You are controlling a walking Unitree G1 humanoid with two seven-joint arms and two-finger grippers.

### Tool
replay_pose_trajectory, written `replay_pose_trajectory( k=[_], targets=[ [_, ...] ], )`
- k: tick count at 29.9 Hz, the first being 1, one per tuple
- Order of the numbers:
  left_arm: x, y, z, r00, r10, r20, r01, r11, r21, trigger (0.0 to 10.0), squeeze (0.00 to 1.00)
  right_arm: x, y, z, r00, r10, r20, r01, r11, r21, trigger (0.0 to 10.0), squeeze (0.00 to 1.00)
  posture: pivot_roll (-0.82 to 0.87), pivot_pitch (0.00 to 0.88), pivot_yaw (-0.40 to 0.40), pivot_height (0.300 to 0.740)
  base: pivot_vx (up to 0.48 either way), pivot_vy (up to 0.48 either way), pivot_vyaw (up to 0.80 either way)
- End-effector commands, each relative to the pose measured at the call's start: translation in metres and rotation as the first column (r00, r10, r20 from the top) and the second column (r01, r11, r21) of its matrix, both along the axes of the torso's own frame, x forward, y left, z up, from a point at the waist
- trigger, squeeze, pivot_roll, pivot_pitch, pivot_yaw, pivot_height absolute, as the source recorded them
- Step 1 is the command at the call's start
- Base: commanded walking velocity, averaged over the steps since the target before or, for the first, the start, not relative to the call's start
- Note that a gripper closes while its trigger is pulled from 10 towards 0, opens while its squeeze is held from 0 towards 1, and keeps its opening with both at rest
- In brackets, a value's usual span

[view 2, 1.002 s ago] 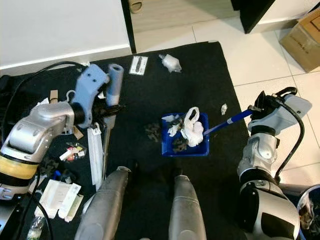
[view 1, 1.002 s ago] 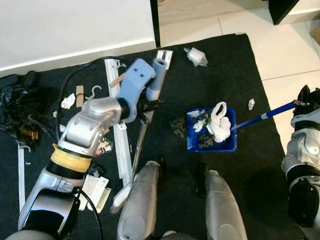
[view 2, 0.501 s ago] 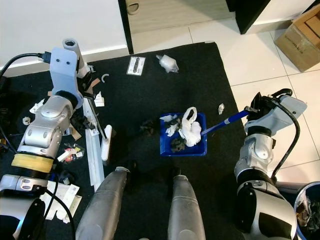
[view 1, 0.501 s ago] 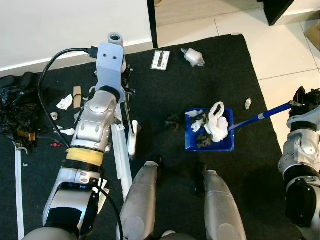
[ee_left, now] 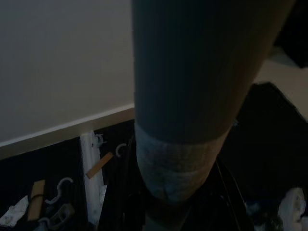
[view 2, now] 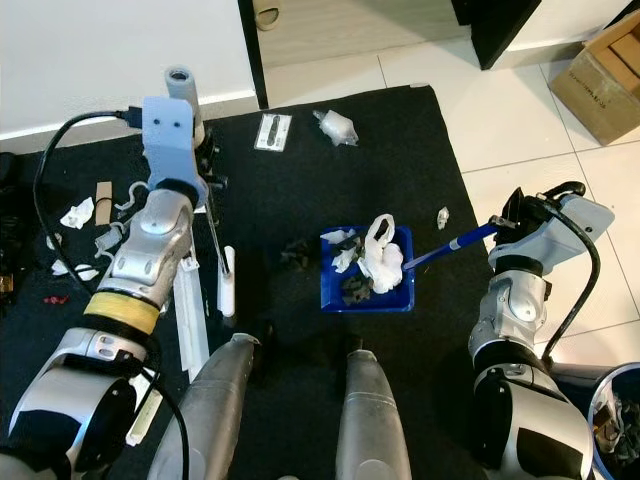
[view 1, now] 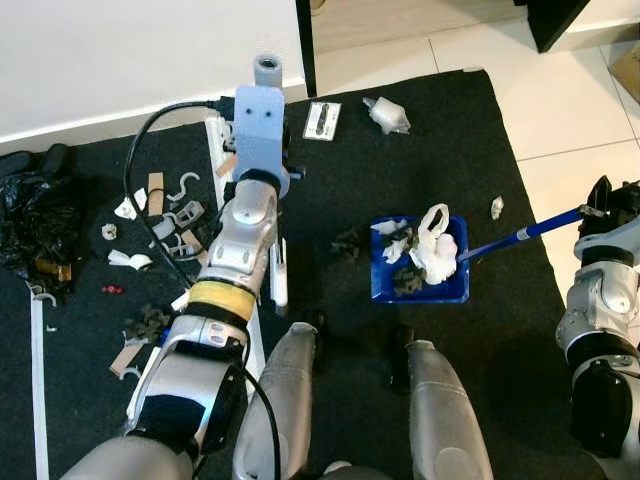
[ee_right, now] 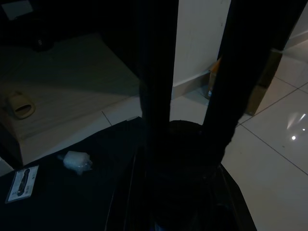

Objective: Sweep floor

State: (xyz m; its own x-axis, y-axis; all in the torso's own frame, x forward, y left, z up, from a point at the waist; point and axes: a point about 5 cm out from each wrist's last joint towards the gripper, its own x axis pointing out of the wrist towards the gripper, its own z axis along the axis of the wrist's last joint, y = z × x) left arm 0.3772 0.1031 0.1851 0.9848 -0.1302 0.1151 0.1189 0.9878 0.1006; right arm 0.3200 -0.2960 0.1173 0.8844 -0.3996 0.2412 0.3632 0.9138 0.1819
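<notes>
The robot stands on a dark rug (view 2: 300,170) with litter around its feet. The left gripper (view 2: 208,180) is clamped on the broom (view 2: 226,290), a thin shaft running down to a white head that rests on the rug just left of the robot's left leg; in the left wrist view the handle (ee_left: 178,120) fills the space between the fingers. The right gripper (view 2: 512,222) holds the blue handle (view 2: 460,243) of the dustpan (view 2: 366,290), which sits flat on the rug ahead of the right leg, already loaded with a white bag (view 2: 382,257) and dark scraps.

My reading: this is the gathering step, partly done. A dark clump (view 2: 296,256) lies just left of the pan's mouth, between broom and pan, and more bits are scattered well off to the left by a white strip (view 1: 212,160) (small hooks, paper, cardboard). A crumpled wad (view 2: 338,125) and a flat card (view 2: 273,131) sit farther up the rug, and a small scrap (view 2: 446,216) lies right of the pan.

The next move calls for drawing the broom head rightward behind the clump and pushing it into the pan while the right arm keeps the pan steady and flat
</notes>
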Motion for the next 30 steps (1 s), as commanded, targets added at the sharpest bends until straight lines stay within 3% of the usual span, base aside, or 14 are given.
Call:
replay_pose_trajectory(
  k=[1,3,10,11,12,13,15,21,24,27,30],
  targets=[
    [-0.003,-0.017,0.003,0.997,-0.066,0.04,0.067,0.998,-0.02,10.0,0.0,-0.009,0.003,-0.022,0.997,-0.003,-0.078,0.006,0.999,0.042,10.0,0.0,0.15,0.397,0.039,0.74,0.0,0.0,0.0],
    [-0.005,-0.034,0.009,0.993,-0.1,0.064,0.105,0.992,-0.072,10.0,0.0,-0.009,0.003,-0.022,0.997,-0.001,-0.077,0.005,0.999,0.042,10.0,0.0,0.15,0.396,0.038,0.74,0.0,0.0,0.0],
    [-0.005,-0.061,0.026,0.985,-0.14,0.102,0.157,0.97,-0.186,10.0,0.0,-0.008,0.002,-0.02,0.997,-0.002,-0.076,0.005,0.999,0.04,10.0,0.0,0.15,0.396,0.036,0.74,0.0,0.0,0.0],
    [-0.006,-0.066,0.028,0.98,-0.171,0.104,0.189,0.961,-0.201,10.0,0.0,-0.008,0.002,-0.02,0.997,-0.001,-0.076,0.004,0.999,0.04,10.0,0.0,0.15,0.396,0.036,0.74,0.0,0.0,0.0],
    [-0.01,-0.077,0.031,0.959,-0.263,0.103,0.279,0.94,-0.198,10.0,0.0,-0.008,0.002,-0.021,0.997,-0.001,-0.076,0.004,0.999,0.039,10.0,0.0,0.15,0.396,0.037,0.74,0.0,0.0,0.0],
    [-0.01,-0.077,0.031,0.959,-0.263,0.103,0.279,0.94,-0.198,10.0,0.0,-0.008,0.002,-0.021,0.997,-0.001,-0.076,0.004,0.999,0.039,10.0,0.0,0.15,0.396,0.037,0.74,0.0,0.0,0.0],
    [-0.018,-0.086,0.032,0.916,-0.385,0.109,0.399,0.899,-0.179,10.0,0.0,-0.008,0.002,-0.021,0.997,-0.001,-0.075,0.004,0.999,0.039,10.0,0.0,0.15,0.393,0.037,0.74,0.0,0.0,0.0],
    [-0.028,-0.09,0.031,0.864,-0.494,0.093,0.503,0.852,-0.146,10.0,0.0,-0.009,0.002,-0.021,0.997,-0.003,-0.077,0.006,0.999,0.041,10.0,0.0,0.15,0.386,0.039,0.74,0.0,0.0,0.0],
    [-0.038,-0.086,0.03,0.817,-0.575,0.055,0.577,0.808,-0.117,10.0,0.0,-0.009,0.001,-0.021,0.997,-0.006,-0.074,0.009,0.999,0.043,10.0,0.0,0.16,0.379,0.042,0.74,0.0,0.0,0.0],
    [-0.041,-0.085,0.031,0.803,-0.594,0.048,0.595,0.795,-0.121,10.0,0.0,-0.008,0.001,-0.02,0.997,-0.007,-0.074,0.01,0.999,0.043,10.0,0.0,0.16,0.376,0.041,0.74,0.0,0.0,0.0],
    [-0.054,-0.086,0.031,0.771,-0.637,0.019,0.634,0.764,-0.119,10.0,0.0,-0.008,0.0,-0.02,0.997,-0.01,-0.073,0.013,0.999,0.046,10.0,0.0,0.17,0.376,0.04,0.74,0.0,0.0,0.0]
  ],
)
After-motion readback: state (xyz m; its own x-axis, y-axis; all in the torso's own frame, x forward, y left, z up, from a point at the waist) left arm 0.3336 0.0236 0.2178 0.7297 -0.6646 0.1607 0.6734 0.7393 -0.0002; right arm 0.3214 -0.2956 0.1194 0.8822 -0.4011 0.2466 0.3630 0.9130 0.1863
